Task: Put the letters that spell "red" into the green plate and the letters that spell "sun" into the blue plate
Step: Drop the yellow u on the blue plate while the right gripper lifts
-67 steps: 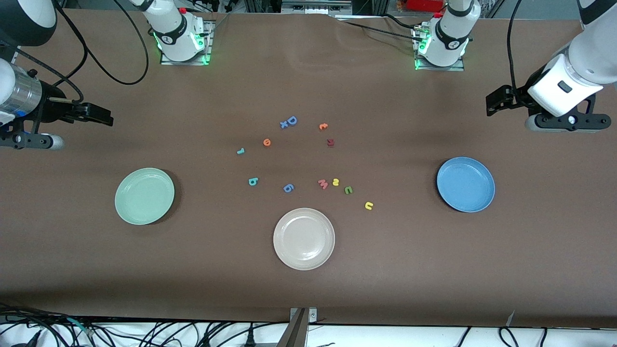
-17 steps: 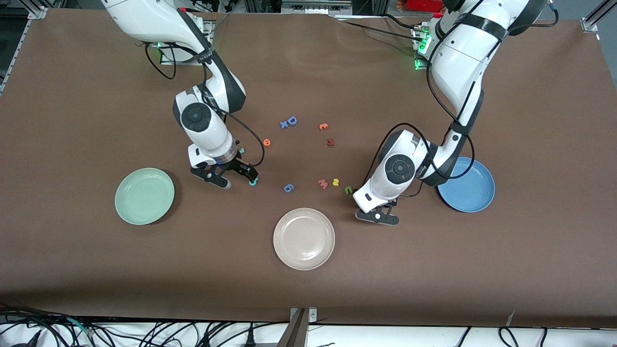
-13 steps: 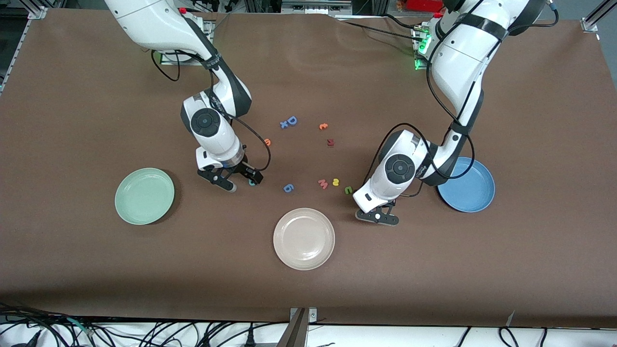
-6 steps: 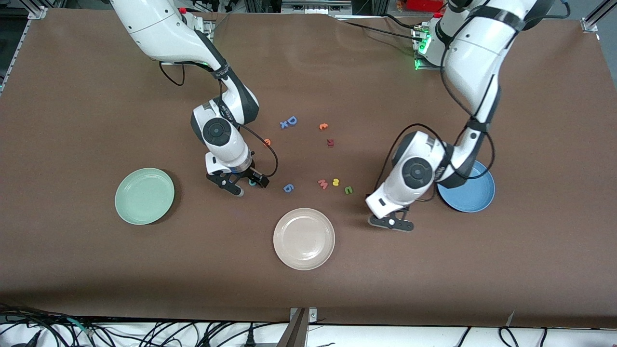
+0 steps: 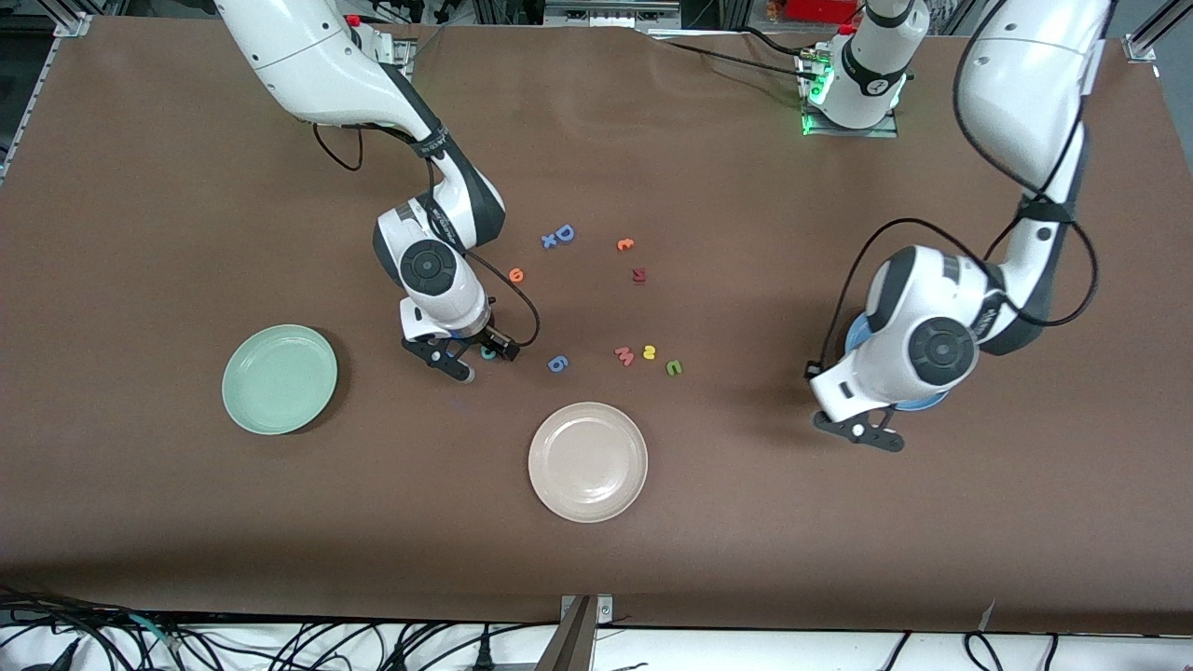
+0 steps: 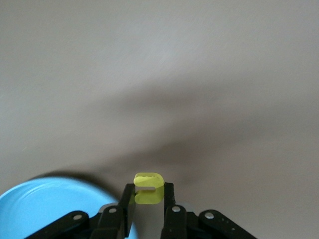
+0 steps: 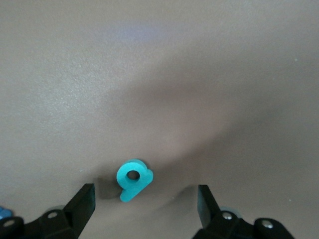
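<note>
The left gripper point(image 6: 148, 196) had its jaws clamped on the yellow "u" point(image 6: 148, 180), a small rounded foam piece that stuck out past the fingertips. In the front view this gripper point(image 5: 862, 433) hung over the tabletop point(image 5: 186, 522) just beside the rim of the blue plate point(image 5: 918, 403), which the arm mostly covered; the left wrist view showed a part of the blue plate point(image 6: 45, 209) and nothing lay on that part.

The right gripper point(image 7: 147, 199) had its jaws wide apart, one on each side of the teal "d" point(image 7: 133, 179), and neither finger touched it. The teal "d" point(image 5: 487, 353) was a flat foam letter with a round hole and a short stem, and it lay on the tabletop. The right gripper point(image 5: 463, 355) was low over it.

The green plate point(image 5: 280, 379) stood toward the right arm's end of the tabletop and held nothing. The cream plate point(image 5: 587, 461), nearest to the front camera, was also without letters.

The orange "e" point(image 5: 515, 275) lay farther from the front camera than the teal "d". The yellow "s" point(image 5: 650, 351) and the green "n" point(image 5: 673, 368) lay close together, beside a pink letter point(image 5: 624, 355). The teal "r" could not be seen.
</note>
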`<state>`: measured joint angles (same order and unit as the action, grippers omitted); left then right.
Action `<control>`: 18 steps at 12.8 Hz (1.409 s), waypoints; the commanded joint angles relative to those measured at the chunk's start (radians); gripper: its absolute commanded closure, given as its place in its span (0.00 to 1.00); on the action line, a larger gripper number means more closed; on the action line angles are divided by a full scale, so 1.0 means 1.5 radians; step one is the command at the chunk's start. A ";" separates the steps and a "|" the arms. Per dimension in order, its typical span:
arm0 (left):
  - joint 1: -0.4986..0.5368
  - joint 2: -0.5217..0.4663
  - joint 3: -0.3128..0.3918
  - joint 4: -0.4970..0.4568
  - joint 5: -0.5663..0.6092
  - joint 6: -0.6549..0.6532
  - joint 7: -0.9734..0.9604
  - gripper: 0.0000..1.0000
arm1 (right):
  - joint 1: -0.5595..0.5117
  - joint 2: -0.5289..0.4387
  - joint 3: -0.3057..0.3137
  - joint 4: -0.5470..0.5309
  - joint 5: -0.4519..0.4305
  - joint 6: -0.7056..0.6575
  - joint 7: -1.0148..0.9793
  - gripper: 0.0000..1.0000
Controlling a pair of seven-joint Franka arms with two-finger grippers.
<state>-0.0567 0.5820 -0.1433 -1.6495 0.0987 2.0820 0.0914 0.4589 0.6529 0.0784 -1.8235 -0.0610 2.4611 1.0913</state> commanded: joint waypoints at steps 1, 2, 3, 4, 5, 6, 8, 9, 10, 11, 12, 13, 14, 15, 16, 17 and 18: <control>0.070 -0.061 -0.008 -0.090 0.019 0.028 0.109 0.94 | 0.010 0.025 -0.006 0.028 -0.031 -0.012 0.036 0.08; 0.099 -0.059 -0.008 -0.103 0.019 0.030 0.149 0.94 | 0.010 0.026 -0.006 0.028 -0.040 -0.012 0.040 0.12; 0.118 -0.058 -0.008 -0.120 0.019 0.043 0.166 0.94 | 0.010 0.026 -0.006 0.029 -0.042 -0.013 0.040 0.19; 0.122 -0.055 -0.008 -0.143 0.018 0.075 0.167 0.94 | 0.010 0.026 -0.006 0.033 -0.042 -0.013 0.039 0.25; 0.122 -0.053 -0.007 -0.170 0.019 0.109 0.168 0.94 | 0.010 0.028 -0.006 0.038 -0.042 -0.014 0.038 0.31; 0.124 -0.043 -0.007 -0.181 0.019 0.123 0.173 0.94 | 0.010 0.029 -0.006 0.038 -0.042 -0.015 0.038 0.38; 0.129 -0.038 -0.007 -0.179 0.020 0.127 0.175 0.91 | 0.010 0.029 -0.006 0.038 -0.042 -0.015 0.039 0.48; 0.129 -0.038 -0.008 -0.178 0.019 0.125 0.175 0.61 | 0.010 0.029 -0.006 0.038 -0.042 -0.016 0.038 0.54; 0.123 -0.038 -0.008 -0.175 0.019 0.118 0.174 0.01 | 0.010 0.029 -0.006 0.038 -0.042 -0.016 0.039 0.58; 0.122 -0.039 -0.009 -0.172 0.018 0.115 0.173 0.00 | 0.010 0.029 -0.006 0.038 -0.042 -0.016 0.039 0.62; 0.121 -0.041 -0.009 -0.171 0.018 0.114 0.173 0.00 | 0.010 0.029 -0.006 0.038 -0.042 -0.016 0.039 0.67; 0.120 -0.043 -0.010 -0.170 0.015 0.107 0.172 0.00 | 0.010 0.029 -0.006 0.038 -0.042 -0.016 0.039 0.70; 0.119 -0.048 -0.024 -0.162 0.013 0.091 0.170 0.00 | 0.010 0.029 -0.006 0.039 -0.042 -0.016 0.038 0.73; 0.121 -0.055 -0.036 -0.152 0.012 0.077 0.164 0.00 | 0.009 0.027 -0.006 0.040 -0.042 -0.021 0.035 0.74; 0.119 -0.060 -0.040 -0.146 0.012 0.062 0.163 0.00 | 0.007 0.026 -0.006 0.060 -0.042 -0.053 0.032 0.76; 0.120 -0.071 -0.059 -0.145 0.010 0.055 0.162 0.00 | 0.007 0.026 -0.006 0.089 -0.043 -0.100 0.030 0.76; 0.120 -0.081 -0.074 -0.145 0.010 0.054 0.151 0.00 | 0.007 0.026 -0.006 0.119 -0.043 -0.142 0.027 0.77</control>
<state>0.1246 0.5059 -0.2226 -1.8660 0.0995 2.1968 0.3387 0.4660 0.6739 0.0728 -1.7414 -0.1053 2.3549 1.1275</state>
